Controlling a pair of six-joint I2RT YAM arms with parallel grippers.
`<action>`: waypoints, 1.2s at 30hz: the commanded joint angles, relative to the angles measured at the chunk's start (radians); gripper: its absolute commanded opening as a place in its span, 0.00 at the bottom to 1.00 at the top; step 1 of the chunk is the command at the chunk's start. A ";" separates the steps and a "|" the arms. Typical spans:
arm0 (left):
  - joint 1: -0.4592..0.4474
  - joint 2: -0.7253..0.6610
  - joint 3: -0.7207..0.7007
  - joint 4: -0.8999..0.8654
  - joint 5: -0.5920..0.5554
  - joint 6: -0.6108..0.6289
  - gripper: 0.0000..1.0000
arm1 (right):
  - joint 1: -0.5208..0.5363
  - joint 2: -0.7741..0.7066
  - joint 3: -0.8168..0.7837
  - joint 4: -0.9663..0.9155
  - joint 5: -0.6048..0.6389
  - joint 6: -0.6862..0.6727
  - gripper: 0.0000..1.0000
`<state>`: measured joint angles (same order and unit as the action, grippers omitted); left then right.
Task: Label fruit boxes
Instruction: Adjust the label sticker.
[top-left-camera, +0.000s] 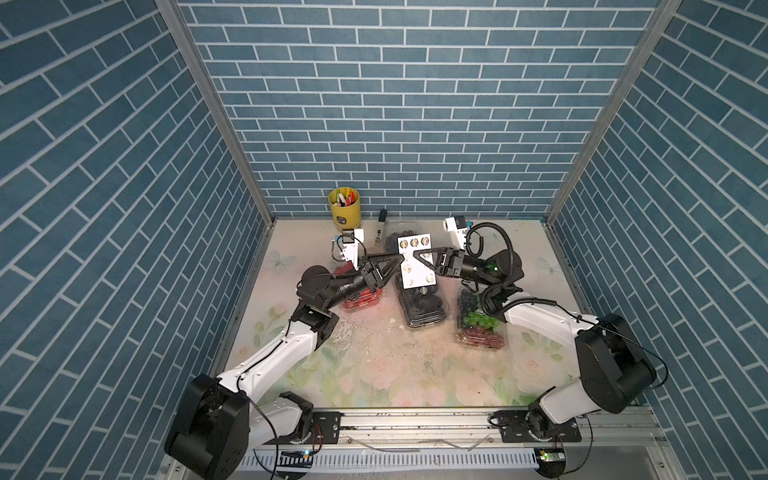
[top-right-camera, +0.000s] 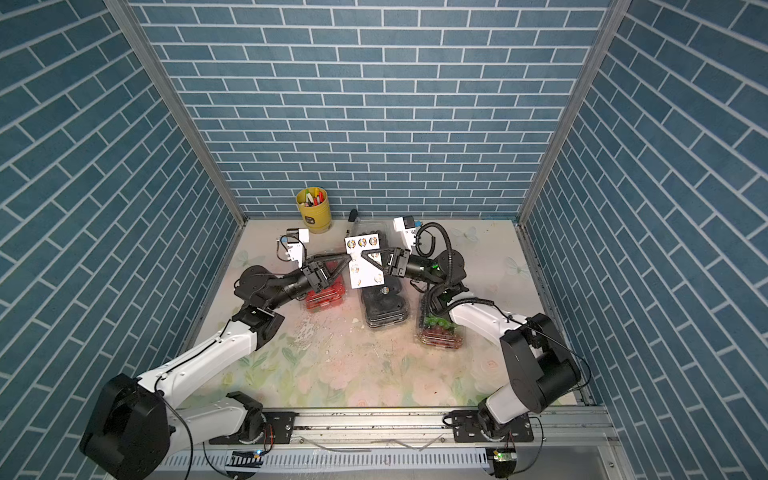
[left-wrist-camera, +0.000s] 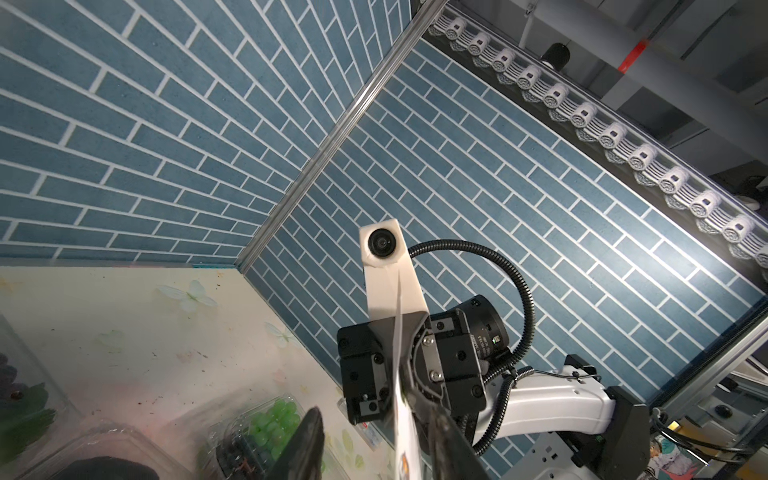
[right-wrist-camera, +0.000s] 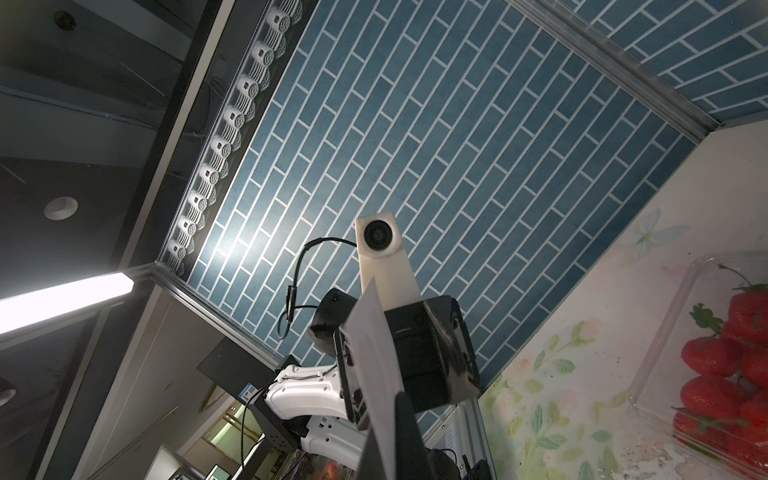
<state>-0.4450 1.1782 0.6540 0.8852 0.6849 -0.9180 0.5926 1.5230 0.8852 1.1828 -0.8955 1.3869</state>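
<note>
A white sticker sheet (top-left-camera: 415, 262) (top-right-camera: 365, 264) hangs in the air over the black-fruit box (top-left-camera: 424, 307) (top-right-camera: 384, 309). My right gripper (top-left-camera: 415, 254) (right-wrist-camera: 397, 419) is shut on its edge. My left gripper (top-left-camera: 400, 257) (left-wrist-camera: 374, 415) meets the sheet from the other side. Its jaws are apart, and the sheet (left-wrist-camera: 405, 415) stands between them, close to one finger. The strawberry box (top-left-camera: 361, 297) (right-wrist-camera: 731, 365) lies under my left arm. The mixed-grape box (top-left-camera: 482, 326) (left-wrist-camera: 270, 424) is under my right arm. A dark-grape box (top-left-camera: 401, 230) sits behind the sheet, mostly hidden.
A yellow pen cup (top-left-camera: 345, 208) (top-right-camera: 313, 210) stands at the back left by the wall. A black-capped marker (top-left-camera: 380, 226) stands beside it. Blue brick walls close in three sides. The floral table (top-left-camera: 395, 374) runs on to the front rail.
</note>
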 joint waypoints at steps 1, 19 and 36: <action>-0.004 0.007 -0.021 0.085 -0.026 -0.049 0.44 | 0.001 -0.012 -0.009 0.051 0.025 0.002 0.00; -0.059 0.092 0.032 0.155 0.039 -0.064 0.26 | 0.002 -0.011 -0.020 0.055 0.020 0.007 0.00; -0.060 0.113 0.040 0.184 0.063 -0.075 0.00 | -0.003 -0.018 -0.019 0.049 0.007 0.011 0.07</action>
<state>-0.5026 1.2964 0.6697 1.0462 0.7273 -1.0065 0.5922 1.5230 0.8749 1.1896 -0.8761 1.3869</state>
